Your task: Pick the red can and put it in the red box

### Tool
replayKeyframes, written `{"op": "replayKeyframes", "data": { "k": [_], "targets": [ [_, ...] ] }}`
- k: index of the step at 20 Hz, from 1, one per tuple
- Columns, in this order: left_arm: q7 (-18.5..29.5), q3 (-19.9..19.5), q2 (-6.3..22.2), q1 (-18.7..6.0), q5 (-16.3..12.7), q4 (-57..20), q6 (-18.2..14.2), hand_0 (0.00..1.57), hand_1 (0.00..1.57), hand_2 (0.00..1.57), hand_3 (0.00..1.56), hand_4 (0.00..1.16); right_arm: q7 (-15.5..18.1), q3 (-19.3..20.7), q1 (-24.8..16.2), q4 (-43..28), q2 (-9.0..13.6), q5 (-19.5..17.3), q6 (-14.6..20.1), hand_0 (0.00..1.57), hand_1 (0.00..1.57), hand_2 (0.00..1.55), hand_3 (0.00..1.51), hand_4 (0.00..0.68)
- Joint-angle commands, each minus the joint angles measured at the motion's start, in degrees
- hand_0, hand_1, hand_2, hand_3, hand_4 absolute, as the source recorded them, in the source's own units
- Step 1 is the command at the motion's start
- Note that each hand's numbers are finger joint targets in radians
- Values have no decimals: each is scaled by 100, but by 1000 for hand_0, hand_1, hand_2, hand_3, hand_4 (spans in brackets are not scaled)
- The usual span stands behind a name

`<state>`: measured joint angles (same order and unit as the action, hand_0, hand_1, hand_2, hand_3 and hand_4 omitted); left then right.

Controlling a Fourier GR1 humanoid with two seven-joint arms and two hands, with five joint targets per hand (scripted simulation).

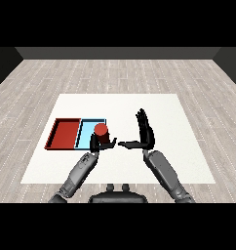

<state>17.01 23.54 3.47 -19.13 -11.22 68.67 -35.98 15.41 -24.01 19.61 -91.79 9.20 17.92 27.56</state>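
The red can (101, 132) is held over the right edge of the light blue tray (87, 132), with its lower part hidden by my left hand. My left hand (98, 143) is curled round the can from the near side. The red tray (65, 133) lies just left of the blue one and holds nothing. My right hand (145, 131) is to the right of the can, apart from it, with fingers straight and pointing away from me and the thumb stretched left toward the can.
The white table (164, 112) spreads out behind and to the right of the trays. Both trays sit near its left front part. A grey wooden floor surrounds the table.
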Motion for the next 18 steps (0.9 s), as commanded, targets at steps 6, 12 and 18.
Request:
{"op": "replayKeyframes", "data": {
  "k": [6,12,18],
  "targets": [
    [-481,-584,1238,-200,416,232,14,1571,1571,1568,1467,1116,506,849,-1758,-496,854,361,-522,0,0,0,0,0],
    [-701,-1274,1992,-171,313,-443,384,1571,1571,1555,1462,1091,566,1217,-2150,-429,1084,337,-676,0,0,0,0,0],
    [-368,-1766,2317,-676,347,-2344,928,1571,1571,1560,1483,1091,333,1418,-1850,-110,1082,165,-531,0,0,0,0,0]
  ]
}}
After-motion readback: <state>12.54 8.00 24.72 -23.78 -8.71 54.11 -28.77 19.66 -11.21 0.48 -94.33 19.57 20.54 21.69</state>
